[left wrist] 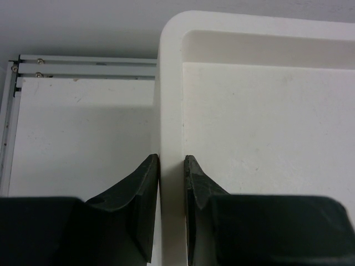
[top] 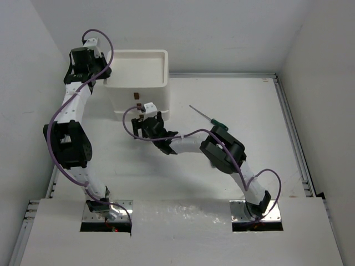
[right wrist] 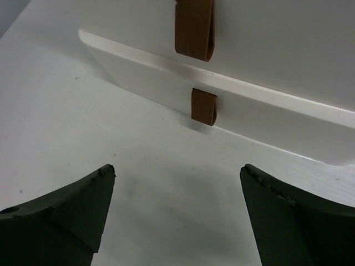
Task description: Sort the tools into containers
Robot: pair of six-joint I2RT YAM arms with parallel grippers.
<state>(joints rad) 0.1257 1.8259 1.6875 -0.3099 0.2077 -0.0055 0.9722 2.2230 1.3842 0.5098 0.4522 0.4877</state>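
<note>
Left gripper (left wrist: 172,166): my jaws pinch the side wall of the container (left wrist: 170,66), bracing it.
Right gripper (right wrist: 177,194): my jaws stand wide apart, empty, facing the lower tab (right wrist: 203,105).
Green screwdriver (top: 218,123): lies on the table (top: 249,100) beside my right arm, outside the container.
Risk: closing off-centre, I could miss the small tab; a hard pull could drag the container if my brace slips.

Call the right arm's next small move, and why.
Probably ease the right gripper forward until its open jaws straddle the lower brown tab. The tab sits nearly centred ahead, untouched, and the left gripper clamps the tray rim, bracing it.
</note>
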